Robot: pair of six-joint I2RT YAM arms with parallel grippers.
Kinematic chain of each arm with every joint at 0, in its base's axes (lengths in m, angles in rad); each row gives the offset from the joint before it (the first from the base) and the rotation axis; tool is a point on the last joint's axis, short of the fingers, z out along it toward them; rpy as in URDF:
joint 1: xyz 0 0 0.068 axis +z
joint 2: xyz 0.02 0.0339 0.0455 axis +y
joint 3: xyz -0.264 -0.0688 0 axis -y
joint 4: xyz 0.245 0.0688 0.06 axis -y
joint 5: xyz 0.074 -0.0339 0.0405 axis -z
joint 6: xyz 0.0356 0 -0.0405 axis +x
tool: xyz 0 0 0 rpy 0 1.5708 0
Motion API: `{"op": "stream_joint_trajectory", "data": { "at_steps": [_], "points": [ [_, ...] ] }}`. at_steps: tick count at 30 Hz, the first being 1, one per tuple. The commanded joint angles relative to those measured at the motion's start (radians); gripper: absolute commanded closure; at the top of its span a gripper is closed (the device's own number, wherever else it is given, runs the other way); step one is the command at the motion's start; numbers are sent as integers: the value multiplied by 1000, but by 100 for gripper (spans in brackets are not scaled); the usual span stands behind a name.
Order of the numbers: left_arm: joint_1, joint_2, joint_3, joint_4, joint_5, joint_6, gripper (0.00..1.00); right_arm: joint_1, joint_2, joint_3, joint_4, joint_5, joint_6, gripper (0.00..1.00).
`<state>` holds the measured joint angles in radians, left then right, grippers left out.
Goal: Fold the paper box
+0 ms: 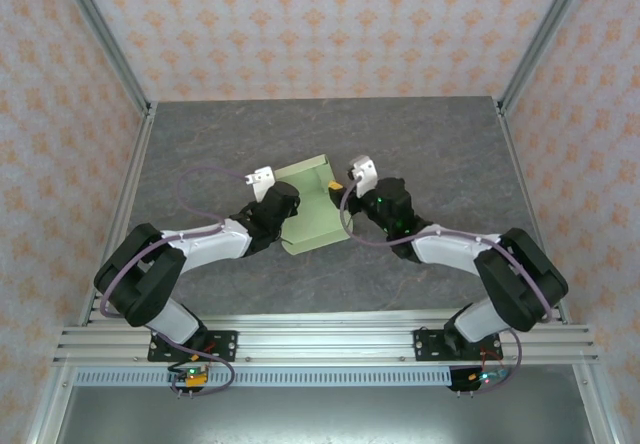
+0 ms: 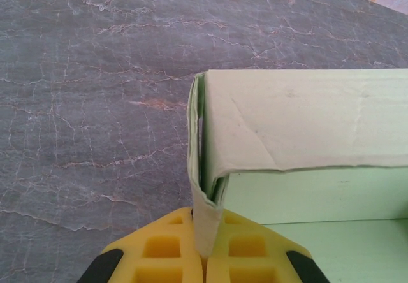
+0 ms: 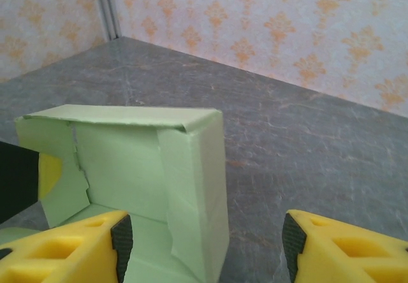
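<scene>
Paper box (image 1: 312, 209) mid bench (image 1: 420, 144), opening up, long axis near-to-far. Left tool (image 2: 205, 257) pinches its left wall; right tool (image 3: 204, 248) open at right wall.

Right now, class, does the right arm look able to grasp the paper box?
Probably yes: the right gripper is open, the upright corner of the paper box sits just ahead between its fingers, and nothing blocks it.

From my station I see a dark grey counter (image 1: 420, 144), veined with pale lines like stone and flat out to its edges. The pale green paper box (image 1: 312, 209) sits near its middle, base down on the surface, with some walls folded upright.
</scene>
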<state>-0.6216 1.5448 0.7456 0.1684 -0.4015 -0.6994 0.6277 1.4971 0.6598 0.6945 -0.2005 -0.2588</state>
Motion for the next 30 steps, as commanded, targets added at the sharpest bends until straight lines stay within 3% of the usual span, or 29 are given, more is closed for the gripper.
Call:
{"op": "stream_joint_trajectory", "data": {
  "at_steps": [1, 5, 8, 14, 21, 30],
  "points": [
    [3, -33, 29, -36, -26, -17, 100, -2, 59, 85, -117, -7, -138, 37],
    [3, -50, 19, -25, -1, -24, 100, -1, 145, 170, -165, 13, -195, 43],
    [3, -57, 24, -40, 0, -29, 100, 0, 199, 186, -104, 64, -173, 50],
    [1, -54, 3, -11, 19, -69, 100, 63, 297, 250, 34, 262, -182, 67],
    [-11, -45, 18, -12, 37, -81, 100, 125, 421, 339, 184, 517, -229, 64],
    [-12, -42, 28, -28, 44, -94, 100, 132, 488, 377, 255, 799, -208, 88]
  ]
}}
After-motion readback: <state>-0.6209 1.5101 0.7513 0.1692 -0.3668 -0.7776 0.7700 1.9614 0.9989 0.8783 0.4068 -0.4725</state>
